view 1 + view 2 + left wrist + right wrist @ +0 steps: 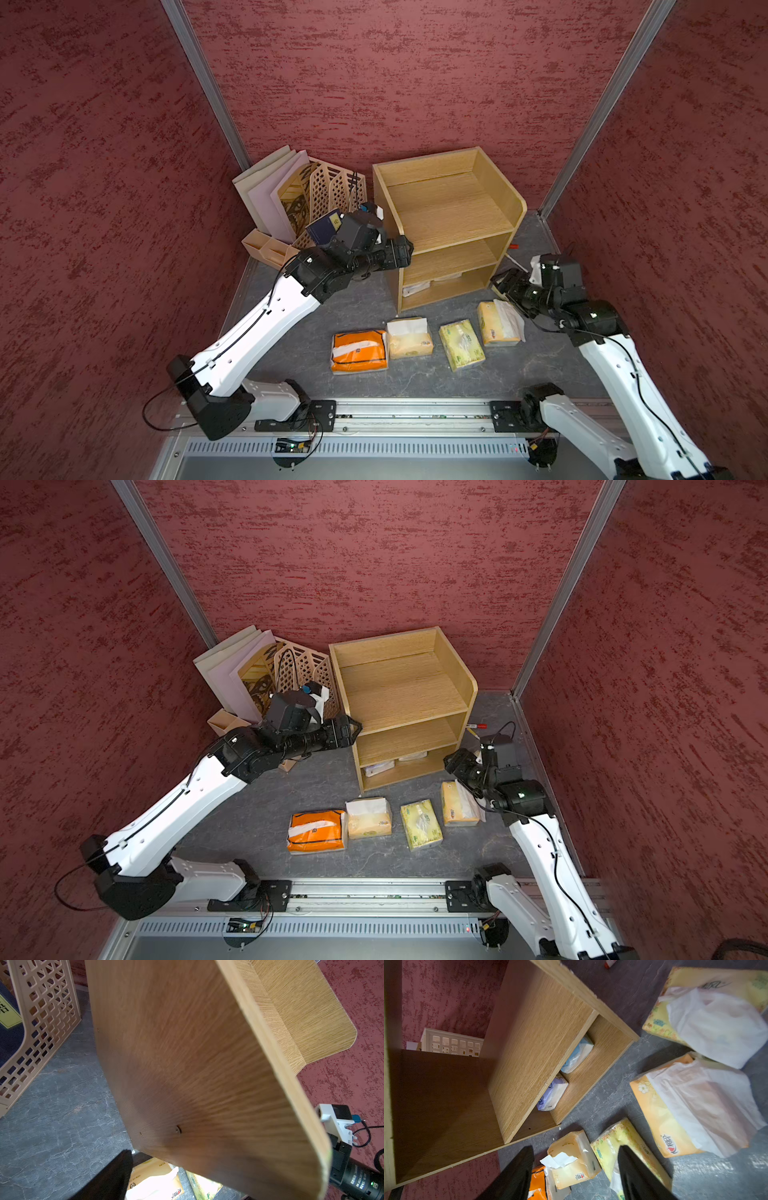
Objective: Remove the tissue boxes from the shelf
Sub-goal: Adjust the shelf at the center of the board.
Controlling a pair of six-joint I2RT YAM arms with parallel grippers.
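at the left side panel of the shelf (pixel 451 208) the left gripper (pixel 405 251) sits against the board; whether its fingers clamp it i cannot tell. the purple pack (pixel 553 1093) and the light blue pack (pixel 578 1055) lie deep in the bottom tier. the right gripper (pixel 500 282), fingers (pixel 517 1172) spread and empty, should enter low and level, pinch one pack's near end and draw it straight out.
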